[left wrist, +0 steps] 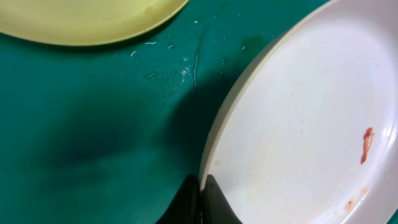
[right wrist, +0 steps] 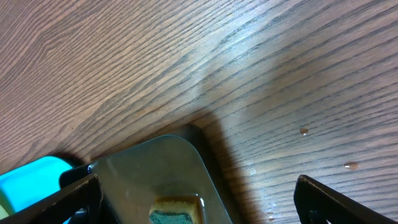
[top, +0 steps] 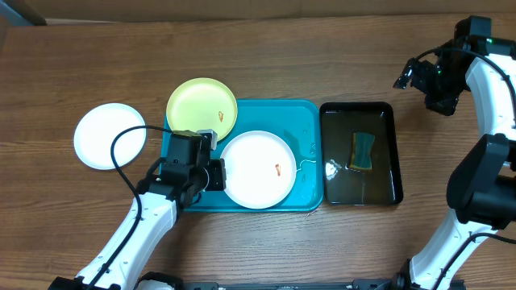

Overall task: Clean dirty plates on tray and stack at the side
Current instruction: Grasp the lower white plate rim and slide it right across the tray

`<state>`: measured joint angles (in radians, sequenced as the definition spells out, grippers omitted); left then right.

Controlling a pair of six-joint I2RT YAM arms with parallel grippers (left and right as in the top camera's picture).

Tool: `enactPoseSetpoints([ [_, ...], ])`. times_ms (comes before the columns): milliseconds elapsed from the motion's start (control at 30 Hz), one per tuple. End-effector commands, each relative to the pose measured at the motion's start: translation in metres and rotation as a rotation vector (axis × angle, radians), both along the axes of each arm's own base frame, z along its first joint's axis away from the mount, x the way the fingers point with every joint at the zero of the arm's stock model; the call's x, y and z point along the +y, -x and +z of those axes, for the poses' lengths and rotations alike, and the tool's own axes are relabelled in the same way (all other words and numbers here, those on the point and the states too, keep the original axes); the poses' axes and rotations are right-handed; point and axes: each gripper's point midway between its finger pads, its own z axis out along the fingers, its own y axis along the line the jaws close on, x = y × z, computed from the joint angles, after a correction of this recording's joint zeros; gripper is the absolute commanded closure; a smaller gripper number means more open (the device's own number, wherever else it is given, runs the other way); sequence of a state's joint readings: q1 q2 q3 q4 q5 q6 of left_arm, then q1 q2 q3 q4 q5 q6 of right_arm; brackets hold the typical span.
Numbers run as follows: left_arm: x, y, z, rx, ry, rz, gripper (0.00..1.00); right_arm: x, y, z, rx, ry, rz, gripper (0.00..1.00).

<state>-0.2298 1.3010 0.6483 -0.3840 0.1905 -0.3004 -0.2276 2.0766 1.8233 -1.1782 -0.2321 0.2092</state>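
The white plate (left wrist: pixel 298 118) lies directly in front of the left hand (left wrist: pixel 200 186), whose two dark fingers (left wrist: pixel 217 208) are clamped together on its near rim. Only the left wrist view shows this pinch; from overhead the hand's body hides the contact. Close up, the plate is shallow and glossy, with an orange-red smear (left wrist: pixel 367 144) toward its far side. Under it is the turquoise tray (left wrist: pixel 93 124), wet with water beads (left wrist: pixel 181 70) just ahead of the fingers. Ahead and to the left of the hand is the yellow-green plate (top: pixel 201 107), which the overhead view shows for the most part: it is lime-rimmed, carries one orange speck, and lies over the tray's corner, partly past the rim. Out to the hand's left, off the tray on the table (top: pixel 266 48), rests the second white plate (top: pixel 110 135), which looks clean. Beyond the gripped plate, just beside the tray, stands a black tray (top: pixel 359 107) of water holding a sponge (top: pixel 362 151). Farthest off, the right hand (right wrist: pixel 198 186) hangs above the table by that tray's corner, fingers wide apart and empty. Its own view alone shows droplets (right wrist: pixel 303 131) on the wood.
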Motion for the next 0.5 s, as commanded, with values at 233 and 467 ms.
enactPoseSetpoints([
  [233, -0.001, -0.004, -0.028, 0.074, 0.000, 0.068, 0.96, -0.002, -0.004, 0.018, -0.048, 0.005, -0.006, 0.00],
  [467, -0.004, -0.007, -0.035, 0.084, 0.012, 0.062, 0.96, -0.002, -0.004, 0.018, -0.048, 0.005, -0.006, 0.00],
])
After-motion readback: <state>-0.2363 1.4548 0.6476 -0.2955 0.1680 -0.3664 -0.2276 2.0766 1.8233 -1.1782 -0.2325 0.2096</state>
